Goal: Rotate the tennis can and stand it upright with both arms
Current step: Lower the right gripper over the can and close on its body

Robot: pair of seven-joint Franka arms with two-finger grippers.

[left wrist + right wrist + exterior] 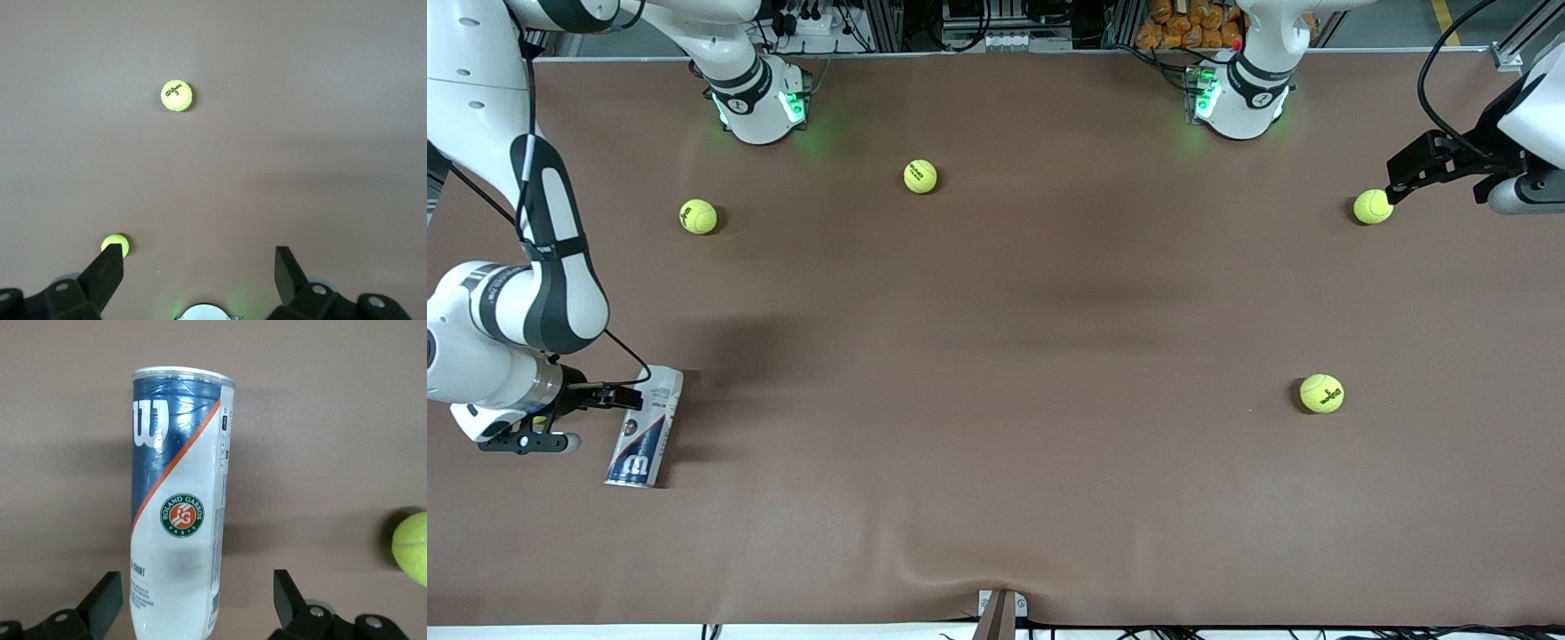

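The tennis can (644, 428) lies flat on the brown table at the right arm's end, its navy "W" end nearest the front camera. My right gripper (627, 397) is open over the can's white end. In the right wrist view the can (180, 507) runs out from between the fingers (107, 593) of that gripper (197, 587), with a gap on each side. My left gripper (1392, 191) is open and empty at the left arm's end, next to a tennis ball (1372, 206). It shows wide open in the left wrist view (198, 260).
Loose tennis balls lie at the back (920, 176), (698, 216) and toward the left arm's end (1321, 393). Another ball (412, 547) sits beside the can, under the right hand. The left wrist view shows two balls (177, 96), (119, 241).
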